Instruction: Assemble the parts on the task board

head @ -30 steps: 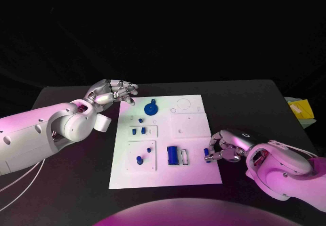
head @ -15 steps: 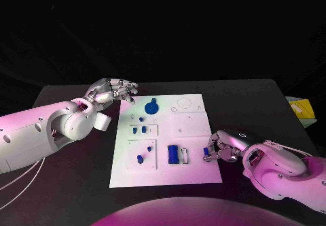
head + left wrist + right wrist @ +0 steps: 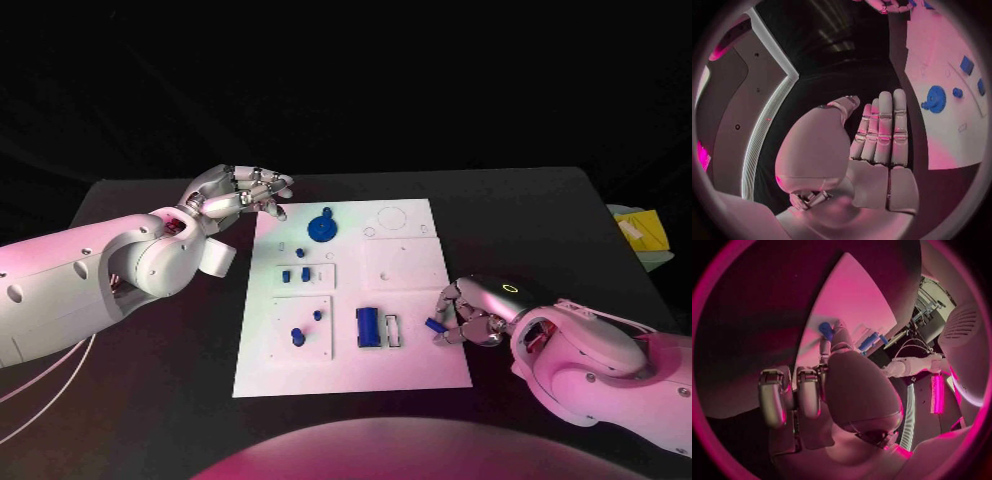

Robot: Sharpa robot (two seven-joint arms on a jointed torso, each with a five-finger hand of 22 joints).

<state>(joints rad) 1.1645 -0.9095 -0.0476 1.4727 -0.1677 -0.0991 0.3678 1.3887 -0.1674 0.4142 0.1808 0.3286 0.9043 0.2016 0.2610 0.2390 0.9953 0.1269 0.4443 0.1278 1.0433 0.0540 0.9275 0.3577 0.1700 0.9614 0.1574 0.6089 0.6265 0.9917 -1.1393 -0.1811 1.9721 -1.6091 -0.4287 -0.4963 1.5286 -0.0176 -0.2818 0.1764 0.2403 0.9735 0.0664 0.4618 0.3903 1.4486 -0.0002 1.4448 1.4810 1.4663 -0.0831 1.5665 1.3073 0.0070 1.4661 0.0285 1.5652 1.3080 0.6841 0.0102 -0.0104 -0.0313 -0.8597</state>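
The white task board (image 3: 404, 265) lies in the middle of the black table. My right hand (image 3: 476, 315) is at the board's right edge and pinches a small blue part (image 3: 434, 324) that tilts just over the board; the right wrist view has this part (image 3: 826, 330) at the fingertips (image 3: 837, 335). A blue block (image 3: 368, 327) stands in a slot to its left. A blue gear (image 3: 322, 230) sits near the board's far left, and small blue pegs (image 3: 294, 275) lie below it. My left hand (image 3: 238, 190) hovers at the board's far left corner holding nothing, with partly curled fingers (image 3: 882, 125).
A yellow-green object (image 3: 635, 230) lies at the table's right edge. The left wrist view has the board (image 3: 942, 135) with the gear (image 3: 934, 97) beside the hand. Bare black table surrounds the board.
The right hand has shifted slightly toward the board, and the small blue part in its fingers now tilts more. The left hand has barely moved.
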